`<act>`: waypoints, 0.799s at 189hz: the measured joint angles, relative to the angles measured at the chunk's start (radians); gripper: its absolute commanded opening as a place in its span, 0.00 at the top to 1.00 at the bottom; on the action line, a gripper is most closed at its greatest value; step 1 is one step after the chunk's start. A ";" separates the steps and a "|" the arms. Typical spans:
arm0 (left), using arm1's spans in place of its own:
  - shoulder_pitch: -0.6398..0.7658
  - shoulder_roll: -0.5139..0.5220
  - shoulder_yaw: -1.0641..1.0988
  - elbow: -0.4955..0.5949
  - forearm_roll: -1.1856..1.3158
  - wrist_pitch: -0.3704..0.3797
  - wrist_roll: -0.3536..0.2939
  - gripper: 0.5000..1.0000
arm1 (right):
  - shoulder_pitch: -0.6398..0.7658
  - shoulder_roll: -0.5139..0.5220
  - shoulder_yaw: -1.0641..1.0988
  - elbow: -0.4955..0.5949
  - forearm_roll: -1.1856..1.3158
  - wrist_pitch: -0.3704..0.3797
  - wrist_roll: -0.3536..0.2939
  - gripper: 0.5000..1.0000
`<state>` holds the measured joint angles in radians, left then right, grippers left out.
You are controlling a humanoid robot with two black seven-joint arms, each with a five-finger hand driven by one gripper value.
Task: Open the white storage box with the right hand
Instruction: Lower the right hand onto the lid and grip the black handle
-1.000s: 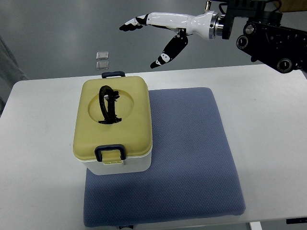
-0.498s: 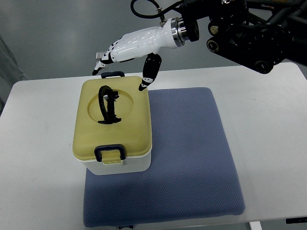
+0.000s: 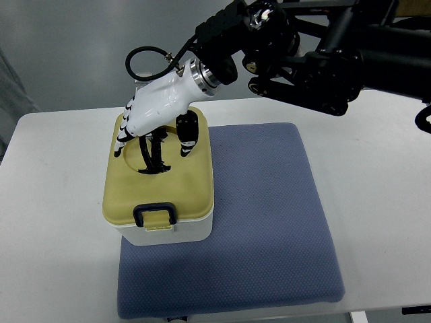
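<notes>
the white storage box [image 3: 176,232] has white walls under a pale yellow lid [image 3: 182,185] with rounded corners; the lid is down and shut. a round dish is sunk into the lid top, and a black carry handle [image 3: 153,156] stands across it. a dark blue latch [image 3: 155,214] clips the lid's near edge, above a small pale tab. the box sits on the far left corner of a blue-grey mat [image 3: 269,222], its left side hanging past the mat's edge over the white desk [image 3: 54,229]. the right hand [image 3: 152,124], white-shelled with black finger joints, reaches in on a dark arm from the far right of the box and hangs over the far part of the lid, right above the carry handle. its fingers [image 3: 123,134] are spread and point down toward the left rim of the dish, while the thumb [image 3: 186,138] drops on the handle's other side. whether any fingertip touches the handle or lid cannot be told; the hand is wide open and holds nothing.
</notes>
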<state>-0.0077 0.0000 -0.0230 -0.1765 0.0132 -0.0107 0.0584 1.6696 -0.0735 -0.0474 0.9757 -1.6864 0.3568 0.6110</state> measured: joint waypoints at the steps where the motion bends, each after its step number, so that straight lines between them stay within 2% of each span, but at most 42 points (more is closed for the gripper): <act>1: 0.000 0.000 0.000 0.000 0.000 0.000 0.000 0.00 | 0.000 0.001 0.000 0.000 -0.002 -0.001 0.000 0.20; 25: 0.000 0.000 0.000 0.000 0.000 0.000 0.000 0.00 | 0.000 0.010 -0.002 -0.003 -0.030 -0.019 0.000 0.28; 64: 0.000 0.000 0.000 0.000 0.000 0.000 0.000 0.00 | 0.001 0.011 -0.003 -0.008 -0.037 -0.036 0.000 0.47; 83: 0.000 0.000 0.000 0.000 0.000 0.000 0.000 0.00 | 0.001 0.014 -0.003 -0.015 -0.041 -0.045 0.000 0.49; 94: 0.000 0.000 0.000 0.000 0.000 0.000 0.000 0.00 | -0.001 0.018 -0.003 -0.019 -0.046 -0.051 0.000 0.55; 133: 0.000 0.000 0.000 0.000 0.000 0.000 0.000 0.00 | -0.014 0.020 -0.004 -0.032 -0.054 -0.063 0.000 0.56; 151: 0.000 0.000 0.000 0.000 0.000 0.000 0.000 0.00 | -0.018 0.020 -0.009 -0.032 -0.056 -0.066 0.000 0.69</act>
<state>-0.0077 0.0000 -0.0230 -0.1765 0.0132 -0.0107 0.0583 1.6516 -0.0537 -0.0568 0.9434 -1.7421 0.2909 0.6109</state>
